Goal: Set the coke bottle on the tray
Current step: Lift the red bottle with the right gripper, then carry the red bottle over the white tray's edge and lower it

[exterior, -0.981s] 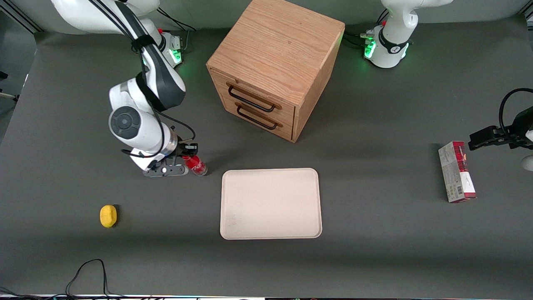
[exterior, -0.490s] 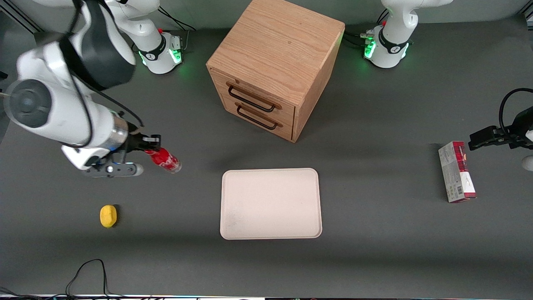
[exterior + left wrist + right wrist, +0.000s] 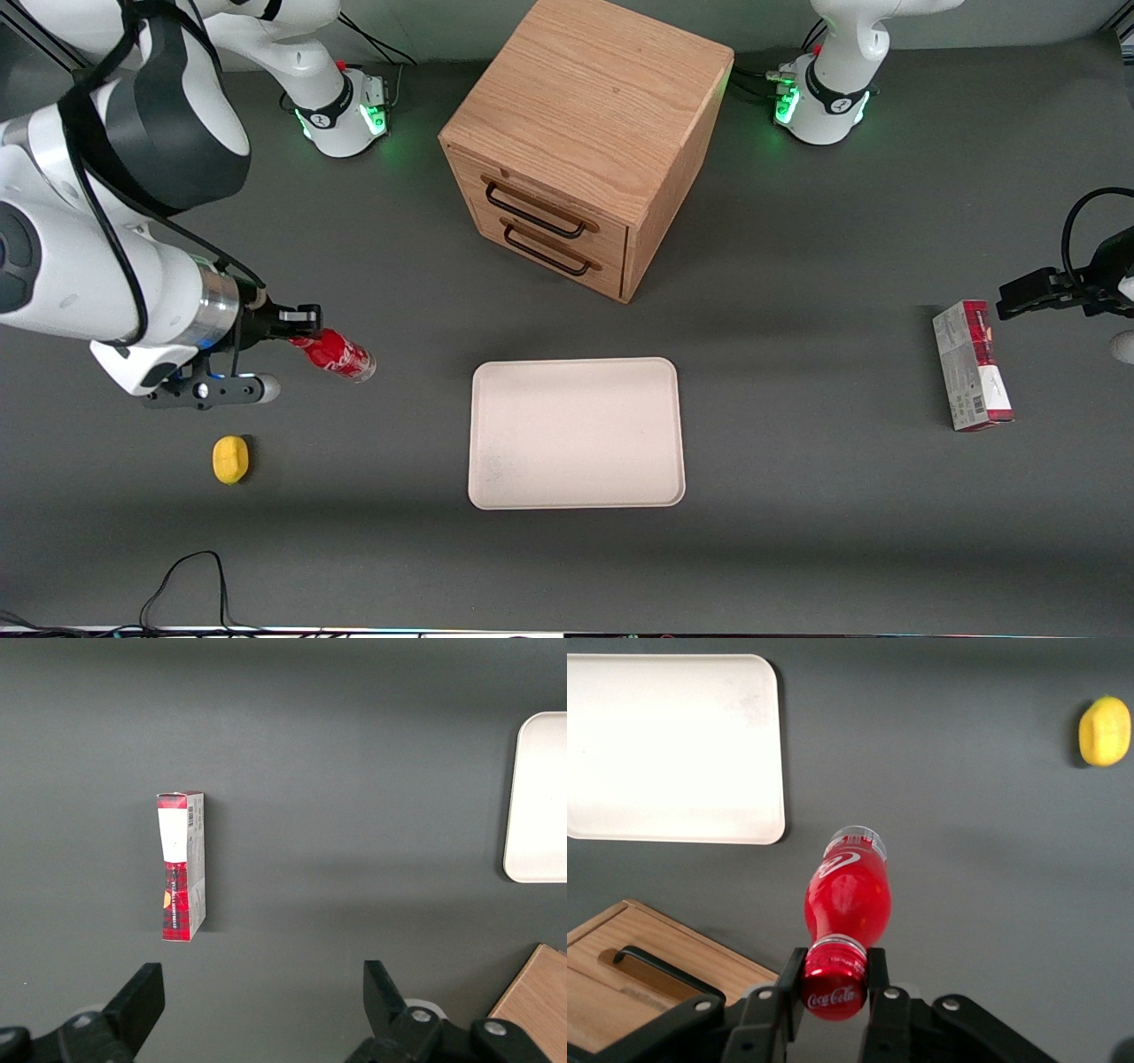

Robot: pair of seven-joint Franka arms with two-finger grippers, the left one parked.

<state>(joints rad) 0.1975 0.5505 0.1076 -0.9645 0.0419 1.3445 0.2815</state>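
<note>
One glossy red plastic bottle (image 3: 335,354) hangs at the left of the front view, above the matte grey tabletop (image 3: 797,496), its cap pinched between the jaws of the gripper (image 3: 299,324). One flat cream tray (image 3: 576,432) with rounded corners lies at center, bare. One wooden two-drawer cabinet (image 3: 585,142), one yellow lemon (image 3: 230,460), one rectangular carton (image 3: 972,365).

Even overhead light, soft shadows, glare on the tray (image 3: 673,744).

Front view high above the table (image 3: 797,549) looking down, both wrist views looking down closer, all sharing the tray (image 3: 576,432) (image 3: 539,797) (image 3: 673,749), gripper (image 3: 834,979) at the working arm's end.
</note>
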